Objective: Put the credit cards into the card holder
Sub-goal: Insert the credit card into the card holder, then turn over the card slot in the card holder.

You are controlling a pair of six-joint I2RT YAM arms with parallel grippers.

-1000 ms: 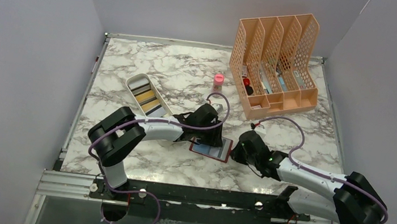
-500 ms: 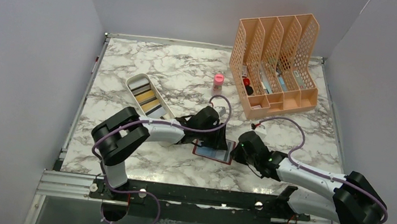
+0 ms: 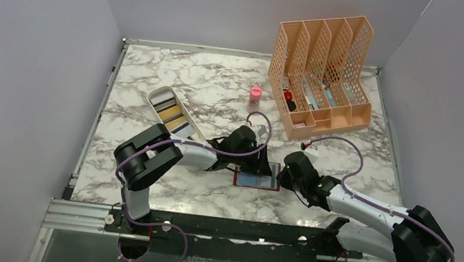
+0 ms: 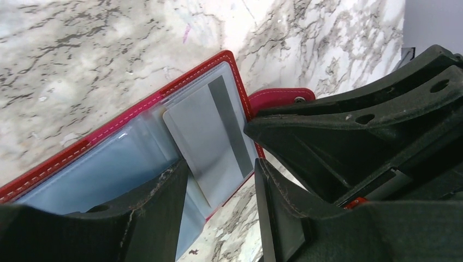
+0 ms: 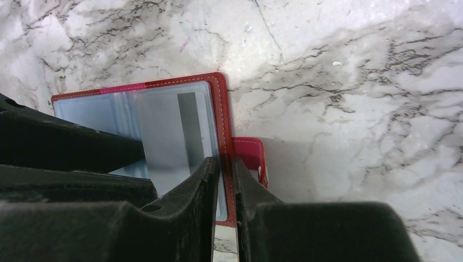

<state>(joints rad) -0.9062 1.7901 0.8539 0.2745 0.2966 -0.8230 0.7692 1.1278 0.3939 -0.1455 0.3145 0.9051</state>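
Note:
An open red card holder (image 3: pixel 256 180) with clear sleeves lies flat on the marble between both arms. A grey card (image 4: pixel 210 136) with a dark stripe sits in its right-hand sleeve, also seen as the grey card (image 5: pixel 169 131). My left gripper (image 3: pixel 254 166) hovers over the holder, open, its fingers (image 4: pixel 155 210) straddling the card's lower end. My right gripper (image 5: pixel 226 164) is shut on the holder's red right edge (image 5: pixel 221 109), beside the snap tab (image 5: pixel 250 155). From above, the right gripper (image 3: pixel 286 177) sits at the holder's right end.
A white tray (image 3: pixel 162 93) holding several cards stands at the left middle. A small pink bottle (image 3: pixel 255 93) and a peach file organiser (image 3: pixel 321 75) are at the back right. The right arm's black body (image 4: pixel 355 136) crowds the left wrist view.
The card holder has slid to the right and turned squarer to the table edge. Both grippers moved right with it.

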